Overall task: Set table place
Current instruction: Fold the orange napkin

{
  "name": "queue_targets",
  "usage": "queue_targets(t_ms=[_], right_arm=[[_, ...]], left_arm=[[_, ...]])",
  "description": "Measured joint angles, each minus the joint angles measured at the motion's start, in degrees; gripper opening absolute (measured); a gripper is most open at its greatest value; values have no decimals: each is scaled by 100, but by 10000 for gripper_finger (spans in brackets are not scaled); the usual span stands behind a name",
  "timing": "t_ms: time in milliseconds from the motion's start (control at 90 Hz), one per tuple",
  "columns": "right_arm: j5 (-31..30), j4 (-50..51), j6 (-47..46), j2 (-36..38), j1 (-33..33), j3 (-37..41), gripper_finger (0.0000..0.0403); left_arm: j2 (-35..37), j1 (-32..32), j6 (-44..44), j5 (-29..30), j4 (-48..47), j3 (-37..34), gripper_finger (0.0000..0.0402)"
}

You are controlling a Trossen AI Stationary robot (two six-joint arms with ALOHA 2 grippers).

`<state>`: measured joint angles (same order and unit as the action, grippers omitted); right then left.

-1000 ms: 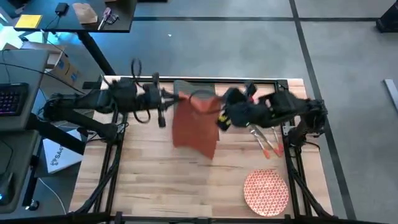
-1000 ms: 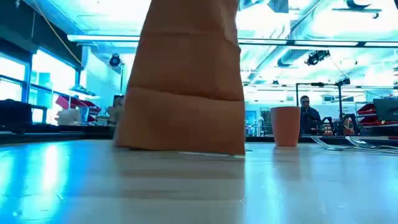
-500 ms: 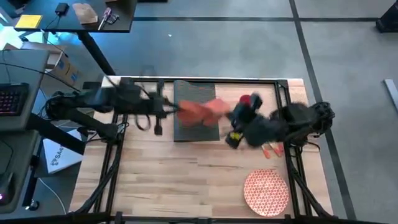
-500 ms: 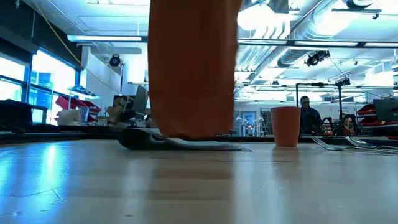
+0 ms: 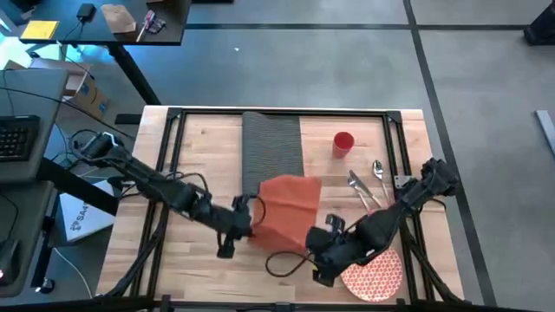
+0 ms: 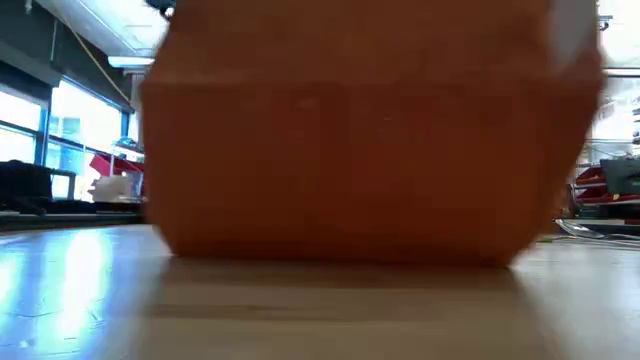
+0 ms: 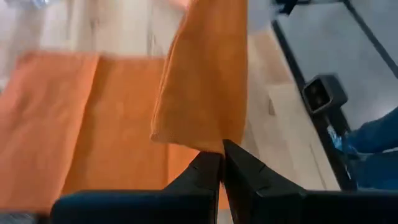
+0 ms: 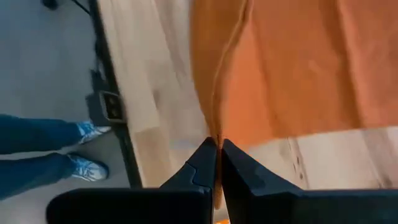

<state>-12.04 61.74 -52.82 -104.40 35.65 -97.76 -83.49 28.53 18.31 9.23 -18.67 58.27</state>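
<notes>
The orange napkin (image 5: 286,208) is at the table's near middle, just past the near end of the dark grey ribbed placemat (image 5: 270,143). My left gripper (image 5: 245,218) is shut on its left near corner. My right gripper (image 5: 314,251) is shut on its right near part. In the low view the napkin (image 6: 350,130) fills most of the picture, its lower edge down at the tabletop. The red cup (image 5: 343,143), fork (image 5: 360,186) and spoon (image 5: 379,171) lie right of the placemat. The patterned plate (image 5: 377,276) sits at the near right, partly under my right arm. My left gripper pinches a corner of the napkin (image 7: 217,142) between its two fingers, coming from the table's left. The cloth rises from that corner as a folded flap, and the rest (image 7: 74,124) hangs down to the tabletop. My right gripper pinches a folded edge of the napkin (image 8: 216,134) between its two fingers, coming from the table's near right. The cloth runs away from the fingers and hangs down to the table (image 8: 298,68).
Black frame rails (image 5: 169,173) run along the table's left, far and right sides. A person's legs in jeans (image 8: 37,149) stand on the floor by the table's edge. Bare wood (image 5: 199,147) shows left of the placemat.
Both grippers have swung from above the placemat toward the table's near edge and come lower, staying shut on the napkin. The napkin has come off the placemat, which now lies bare, and now hangs over the near middle of the table.
</notes>
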Motion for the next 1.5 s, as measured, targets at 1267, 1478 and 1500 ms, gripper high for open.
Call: queue_targets(t_ms=[1267, 1478, 1500], right_arm=[[-692, -580, 1392, 11, -2845, 2070, 0], [-580, -939, 1219, 11, -2857, 2366, 15], [-552, -935, 1131, 11, -2867, 2379, 22]], left_arm=[[-1390, -1916, -1135, 1678, -758, 234, 0], [-1624, -2189, -760, 1190, -926, 233, 20], [-1623, -2230, -688, 1084, -972, 233, 25]])
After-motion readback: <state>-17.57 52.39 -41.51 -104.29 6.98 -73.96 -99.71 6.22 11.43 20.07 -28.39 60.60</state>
